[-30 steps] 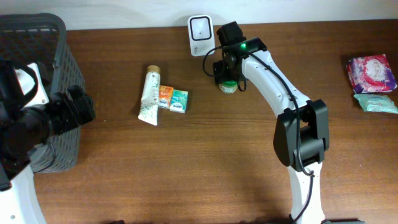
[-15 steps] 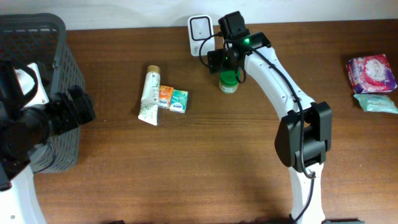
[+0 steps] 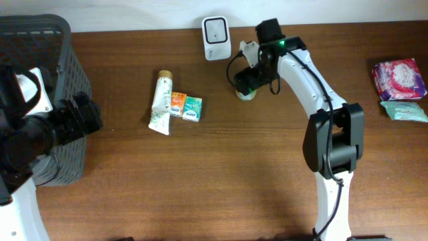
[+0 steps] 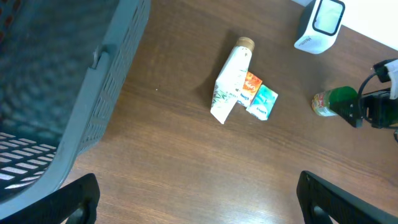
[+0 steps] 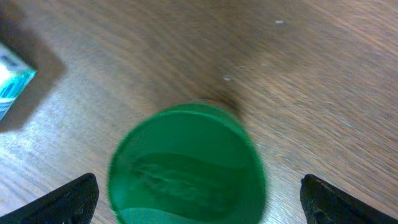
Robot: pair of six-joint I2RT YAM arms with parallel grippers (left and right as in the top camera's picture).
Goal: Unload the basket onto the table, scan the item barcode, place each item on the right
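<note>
Right hand (image 3: 245,82) spread wide over green-lidded jar (image 5: 186,165) — wooden table (image 3: 234,167); white wall (image 3: 134,13).

Clutter seen on a brown wooden table (image 3: 200,181): one basket, one tube, two small boxes, two packets.
A dark grey slatted plastic basket (image 3: 63,60) is seen at the left edge of the table, its near side partly hidden. A white squeeze tube with a beige cap (image 3: 160,104) is laid flat left of the middle, cap towards the far edge. A small orange box (image 3: 177,104) is pressed against its right side, and a small teal box (image 3: 192,108) is set touching the orange one. Well apart, at the right edge, a pink flowered packet (image 3: 399,79) is placed just behind a pale teal packet (image 3: 404,110).
</note>
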